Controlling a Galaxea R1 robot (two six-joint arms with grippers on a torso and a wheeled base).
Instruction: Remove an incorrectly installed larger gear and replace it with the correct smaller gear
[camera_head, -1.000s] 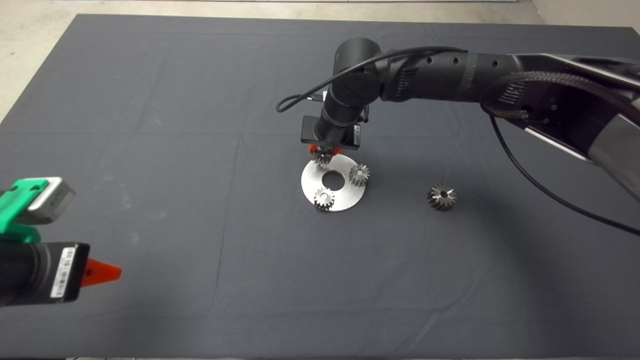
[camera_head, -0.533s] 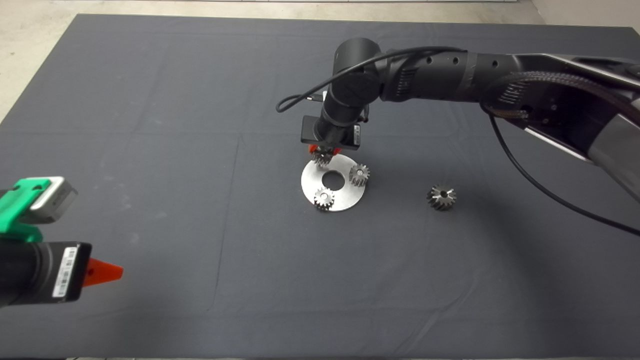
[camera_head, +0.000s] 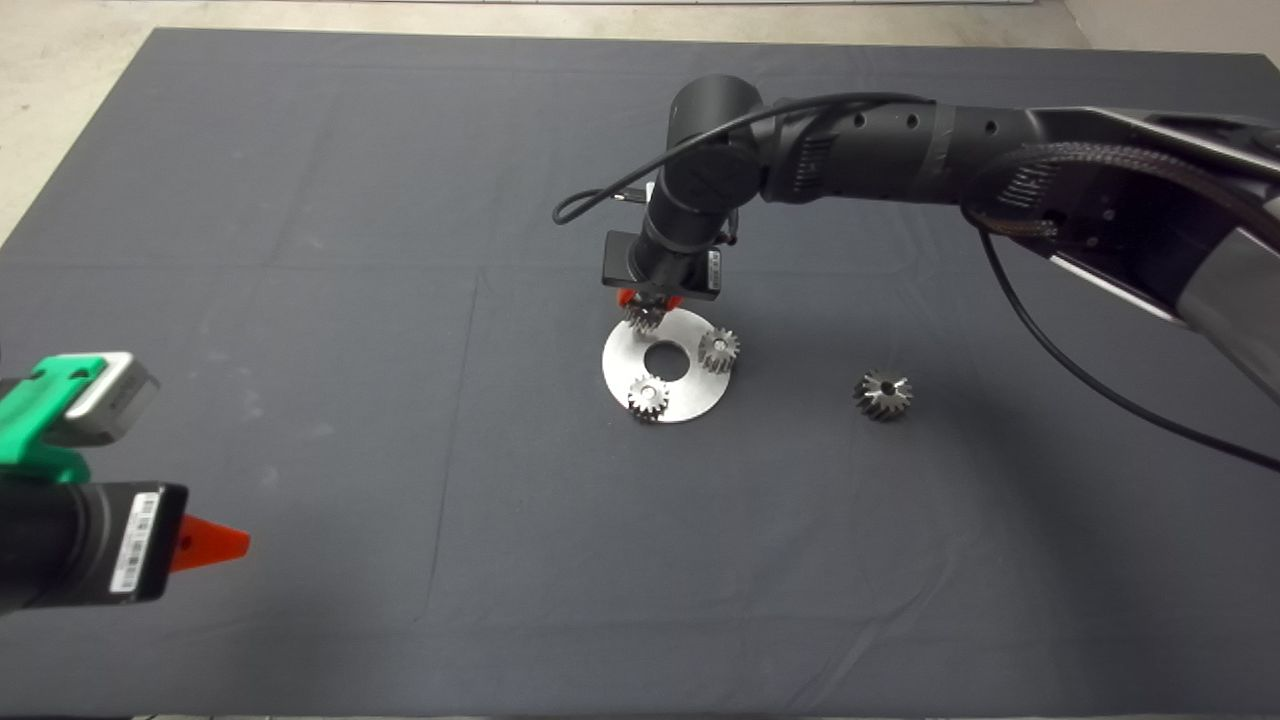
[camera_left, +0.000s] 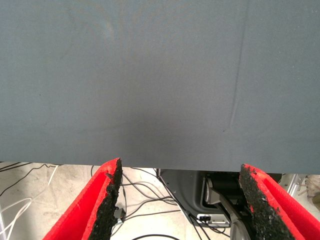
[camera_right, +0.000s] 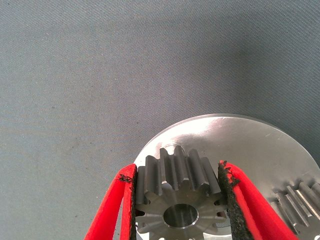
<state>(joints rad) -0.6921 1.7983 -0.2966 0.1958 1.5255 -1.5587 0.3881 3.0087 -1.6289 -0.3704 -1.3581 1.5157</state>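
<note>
Here, right gripper (camera_right: 177, 200): positioned over the far edge of the round steel plate (camera_head: 690, 395), near the middle of the tabletop (camera_head: 300, 250); its two red fingers (camera_right: 112, 210) were closed against the toothed flanks of the smaller gear (camera_right: 175, 192), black pads touching the teeth on both sides.
Smaller gear: held upright between the pads at the plate's far edge, centre hole facing the wrist camera; whether it rested on the plate or hung just above could not be told.
Steel plate: flat on the dark mat, with a round hole in its middle.
Other small gears: one (camera_head: 718, 350) stood on the plate's right side, another (camera_head: 648, 397) on its near-left edge, well apart from each other.
Larger gear (camera_head: 884, 394): lay alone on the mat to the right of the plate, clear of it and of both arms.
Left gripper (camera_left: 182, 200): parked at the tabletop's lower left edge; fingers spread wide, holding nothing, with cables on the floor visible beyond the mat.
</note>
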